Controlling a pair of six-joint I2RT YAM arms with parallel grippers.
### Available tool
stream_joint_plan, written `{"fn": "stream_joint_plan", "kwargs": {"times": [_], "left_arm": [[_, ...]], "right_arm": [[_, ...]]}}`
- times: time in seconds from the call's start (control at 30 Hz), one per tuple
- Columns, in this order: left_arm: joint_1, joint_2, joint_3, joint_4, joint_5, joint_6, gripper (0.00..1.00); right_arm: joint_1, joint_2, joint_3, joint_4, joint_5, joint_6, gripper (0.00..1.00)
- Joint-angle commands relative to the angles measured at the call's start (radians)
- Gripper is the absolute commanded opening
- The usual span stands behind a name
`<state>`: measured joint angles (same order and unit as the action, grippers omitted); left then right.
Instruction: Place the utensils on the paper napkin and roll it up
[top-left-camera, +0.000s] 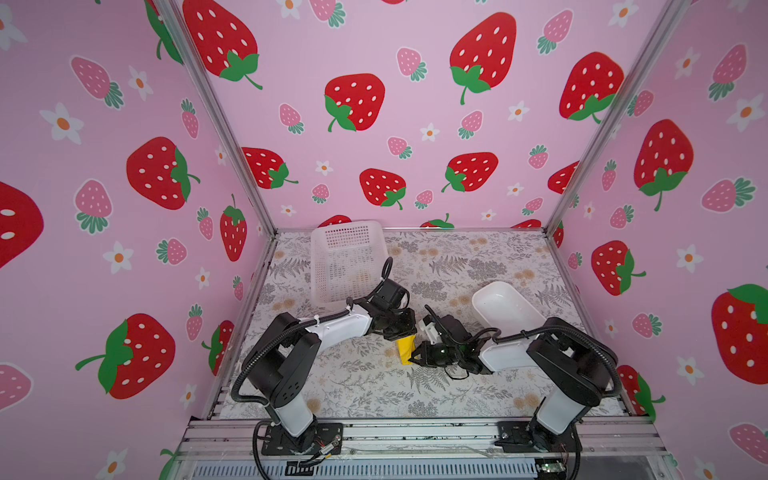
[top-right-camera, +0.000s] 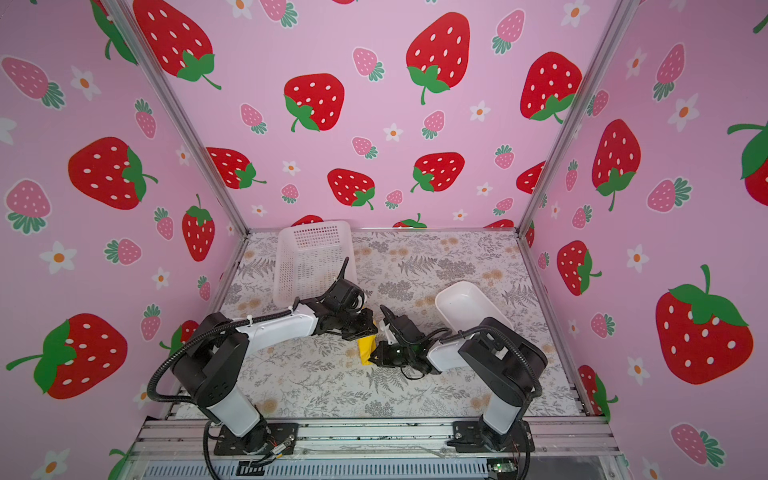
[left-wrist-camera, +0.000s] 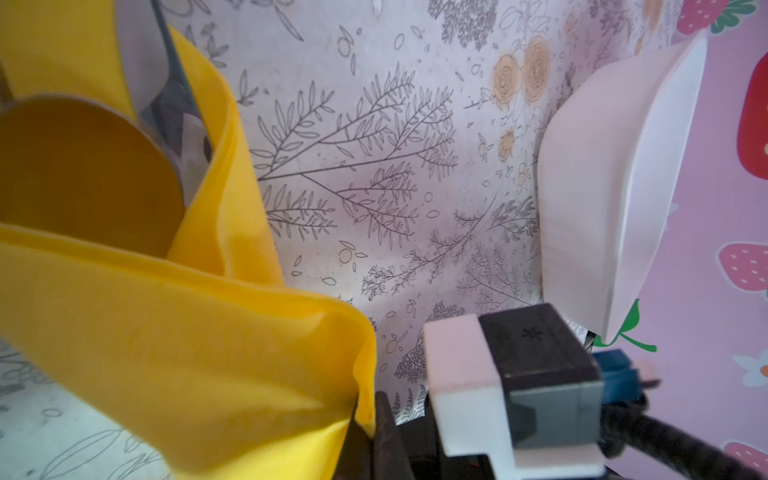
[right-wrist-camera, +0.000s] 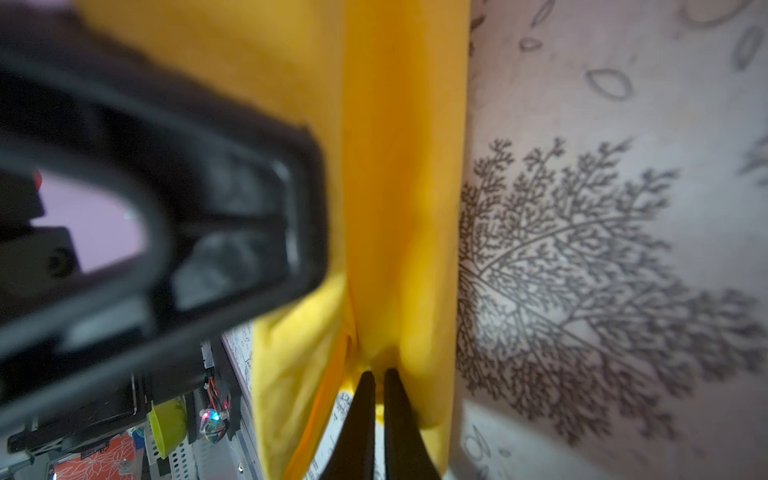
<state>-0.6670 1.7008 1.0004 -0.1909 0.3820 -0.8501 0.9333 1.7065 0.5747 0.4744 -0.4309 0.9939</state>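
As viewed from above, noted the paper napkin (top-left-camera: 406, 350) (top-right-camera: 365, 352) near the centre of the counter (top-left-camera: 374, 386), a touch toward 6 o'clock, folded into a narrow yellow bundle and largely covered by both arms. Found the left end effector (top-left-camera: 404, 332) at the bundle's 12 o'clock end. In the left wrist view, saw this end effector (left-wrist-camera: 368, 436) closed, pinching a folded edge of the napkin between dark fingers (left-wrist-camera: 386, 436). Found the right end effector (top-left-camera: 417, 357) at the bundle's 4 o'clock side. In the right wrist view, saw this end effector (right-wrist-camera: 379, 409) clamped on a gathered yellow corner, with only a sliver of paper between the two black fingertips (right-wrist-camera: 361, 415). Observed the utensils (left-wrist-camera: 174, 104) inside the fold in the left wrist view: grey metal showing at the open end, plus a rounded bowl-like surface tinted yellow. Could not count the pieces; hidden in both top views by paper and arms. Recorded the white mesh basket (top-left-camera: 349, 232) at 11 o'clock, well apart from the napkin. Recorded the white tray (top-left-camera: 505, 309) between 2 and 3 o'clock, likewise apart from the napkin.
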Motion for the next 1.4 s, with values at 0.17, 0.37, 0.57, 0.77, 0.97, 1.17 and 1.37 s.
{"fn": "stream_joint_plan", "kwargs": {"times": [0.17, 0.37, 0.57, 0.77, 0.97, 1.17, 1.37], "left_arm": [[-0.017, 0.057, 0.066, 0.011, -0.014, -0.021, 0.0], [-0.017, 0.075, 0.074, 0.01, -0.02, -0.02, 0.0], [-0.017, 0.083, 0.077, -0.001, -0.034, -0.017, 0.0], [-0.016, 0.091, 0.081, -0.007, -0.043, -0.009, 0.0], [-0.017, 0.097, 0.084, -0.008, -0.045, -0.008, 0.0], [-0.017, 0.102, 0.093, -0.012, -0.041, -0.004, 0.0], [-0.017, 0.102, 0.097, -0.012, -0.04, -0.005, 0.0]], "right_arm": [[-0.001, 0.032, -0.041, -0.026, 0.014, 0.005, 0.1], [-0.002, 0.028, -0.044, -0.003, 0.004, 0.014, 0.11], [-0.001, -0.03, -0.048, 0.015, 0.007, 0.036, 0.13], [-0.001, -0.127, -0.051, -0.087, 0.067, 0.016, 0.18], [-0.004, -0.235, -0.083, -0.144, 0.156, 0.02, 0.3], [-0.01, -0.277, -0.077, -0.132, 0.16, 0.004, 0.57], [-0.01, -0.185, -0.018, -0.114, 0.119, -0.023, 0.68]]}}
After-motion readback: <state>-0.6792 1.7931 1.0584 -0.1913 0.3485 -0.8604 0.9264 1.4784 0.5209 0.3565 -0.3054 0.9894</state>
